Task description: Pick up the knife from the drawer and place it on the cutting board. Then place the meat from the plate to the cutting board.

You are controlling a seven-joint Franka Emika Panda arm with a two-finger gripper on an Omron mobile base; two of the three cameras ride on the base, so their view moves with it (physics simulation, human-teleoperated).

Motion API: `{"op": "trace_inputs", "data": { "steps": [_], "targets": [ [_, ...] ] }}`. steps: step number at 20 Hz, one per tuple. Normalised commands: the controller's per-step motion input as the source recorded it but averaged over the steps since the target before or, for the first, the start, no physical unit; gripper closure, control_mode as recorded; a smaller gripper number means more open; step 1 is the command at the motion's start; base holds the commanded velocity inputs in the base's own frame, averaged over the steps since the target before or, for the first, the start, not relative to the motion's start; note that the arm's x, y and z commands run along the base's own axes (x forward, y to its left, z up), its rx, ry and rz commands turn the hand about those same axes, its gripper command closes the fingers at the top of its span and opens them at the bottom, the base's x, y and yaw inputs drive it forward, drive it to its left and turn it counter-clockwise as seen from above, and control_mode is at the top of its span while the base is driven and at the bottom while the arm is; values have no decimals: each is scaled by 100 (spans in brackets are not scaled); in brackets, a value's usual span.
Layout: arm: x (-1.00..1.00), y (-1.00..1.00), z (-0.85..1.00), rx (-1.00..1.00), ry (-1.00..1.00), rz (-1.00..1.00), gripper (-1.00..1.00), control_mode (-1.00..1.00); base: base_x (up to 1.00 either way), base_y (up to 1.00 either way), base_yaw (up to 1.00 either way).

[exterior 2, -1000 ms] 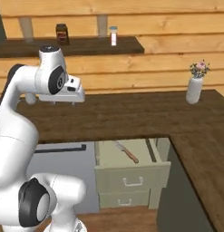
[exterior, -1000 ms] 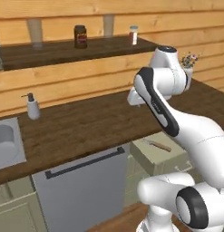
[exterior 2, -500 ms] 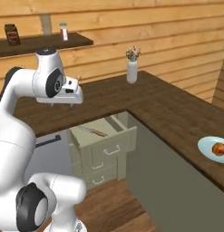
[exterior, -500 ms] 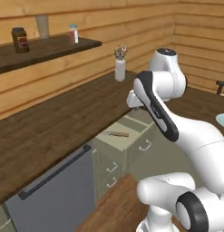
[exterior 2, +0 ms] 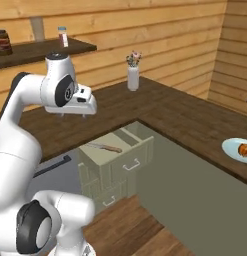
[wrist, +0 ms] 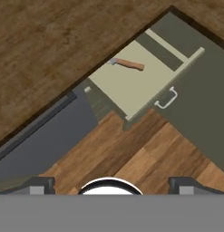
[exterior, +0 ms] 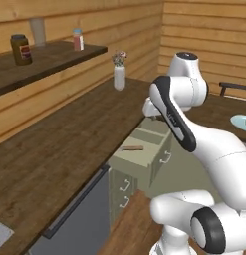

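Knife (wrist: 127,64): 1, in 1 open drawer (wrist: 131,88)

knife (wrist: 127,64) in open drawer (wrist: 131,86), blade visible

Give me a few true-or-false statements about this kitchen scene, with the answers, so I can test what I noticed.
1. The knife lies inside the open drawer. True.
2. The robot's jaws are clamped on the knife. False: the gripper is open and holds nothing, well above the drawer.
3. The meat sits on the plate. True.
4. The vase of flowers stands on the floor. False: it stands on the wooden counter by the wall.
5. The drawer is shut. False: it is pulled out, its beige floor exposed.
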Motion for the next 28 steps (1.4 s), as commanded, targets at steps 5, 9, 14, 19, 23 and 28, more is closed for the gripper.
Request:
{"op": "trace_inputs", "data": {
  "steps": [5, 9, 14, 19, 23, 28],
  "targets": [
    [0, 0, 0, 0, 0, 0, -100, 100, 46, -1, -14],
    [0, 0, 0, 0, 0, 0, -100, 100, 55, 27, -27],
    [0, 0, 0, 0, 0, 0, -100, 100, 25, 9, -23],
    [0, 0, 0, 0, 0, 0, -100, 100, 9, 2, -6],
    [21, 2, -5, 0, 0, 0, -100, -100, 0, 0, 0],
    [65, -80, -43, 15, -27, 46, -100, -100, 0, 0, 0]
  ]
}}
